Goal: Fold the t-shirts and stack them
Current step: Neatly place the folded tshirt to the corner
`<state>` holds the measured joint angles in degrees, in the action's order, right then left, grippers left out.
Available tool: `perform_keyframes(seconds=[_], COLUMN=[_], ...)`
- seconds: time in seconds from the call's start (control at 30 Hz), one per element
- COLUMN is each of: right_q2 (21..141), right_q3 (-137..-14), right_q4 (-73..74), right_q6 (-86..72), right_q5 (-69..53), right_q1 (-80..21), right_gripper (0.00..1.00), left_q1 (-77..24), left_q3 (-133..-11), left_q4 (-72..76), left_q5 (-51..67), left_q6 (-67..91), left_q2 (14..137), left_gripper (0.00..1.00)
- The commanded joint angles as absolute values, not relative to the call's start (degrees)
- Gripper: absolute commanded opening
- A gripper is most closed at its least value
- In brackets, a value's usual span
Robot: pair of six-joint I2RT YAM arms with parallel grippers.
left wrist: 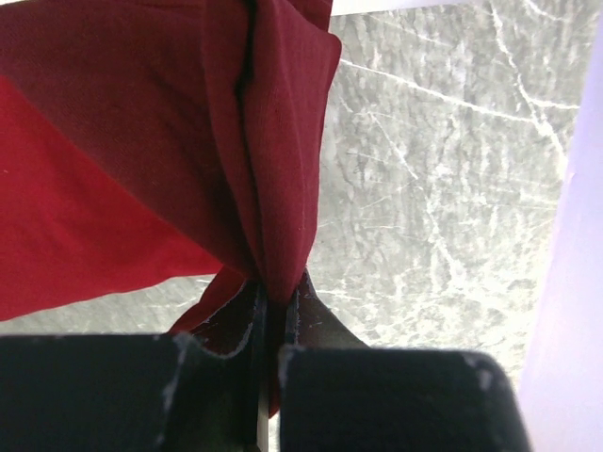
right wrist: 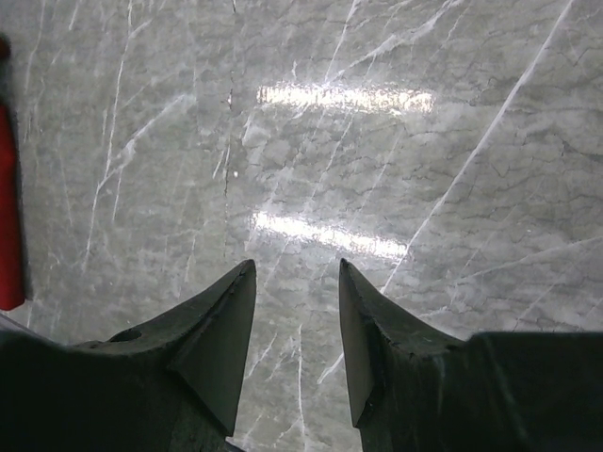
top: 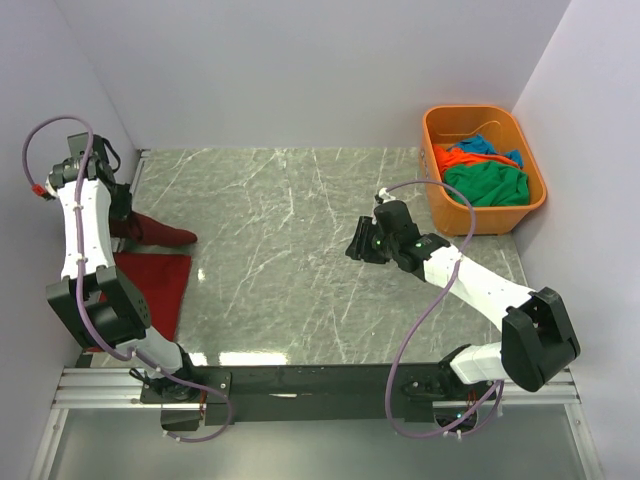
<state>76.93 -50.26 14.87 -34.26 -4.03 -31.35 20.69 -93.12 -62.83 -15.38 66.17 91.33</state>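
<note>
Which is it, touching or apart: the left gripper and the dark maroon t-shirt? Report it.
Touching. The left wrist view shows the left gripper shut on the dark maroon t-shirt, with the cloth pinched tight in it.

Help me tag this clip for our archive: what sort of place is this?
Probably a robotics lab test cell, not a home: plain white walls box in a marble-patterned tabletop, two robot arms are bolted to a rail at its near edge, and an orange tub holds crumpled t-shirts.

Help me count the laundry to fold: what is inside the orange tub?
The orange tub holds a crumpled green t-shirt, with an orange t-shirt and a blue t-shirt beside it. Anything beneath them is covered.
</note>
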Motion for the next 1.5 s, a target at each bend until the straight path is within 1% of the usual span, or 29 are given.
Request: perform_keyframes(seconds=[0.0,0.27,0.47,0.97,1.17,1.47], right_q2=[74.5,73.6,72.7,69.2,67.2,64.3], right_q3=[-52.6,-52.6,-52.3,-50.0,-48.0,-44.6], right_q4=[15.3,15.9,16.3,16.2,15.9,15.7], right_q6=[-34.1,-34.4,-34.5,-35.2,-35.9,-36.7], right_q5=[-2.9,-2.1,-1.8,-1.2,-1.0,-0.1], right_q1=[-31.7,-31.6,-31.8,-32.3,-33.0,-36.2], right_gripper=[0.47,0.47,0.47,0.47,0.47,0.47], left_q1=[21.2,22.1,22.2,22.6,22.6,22.6], left_q3=[-95.6,-93.9,-95.2,-91.2,-84.7,-67.7], left_q4=[-63.4,-62.8,-63.7,-63.0,-62.1,-62.1], left_q5=[-16.5,-15.9,-15.8,-14.7,-14.9,-17.9], left_q6=[64.0,62.0,61.3,59.5,58.8,60.3], left_q2=[88.7,85.7,84.5,78.7,74.4,63.7], left_gripper=[0.01,0.01,0.01,0.01,0.01,0.01])
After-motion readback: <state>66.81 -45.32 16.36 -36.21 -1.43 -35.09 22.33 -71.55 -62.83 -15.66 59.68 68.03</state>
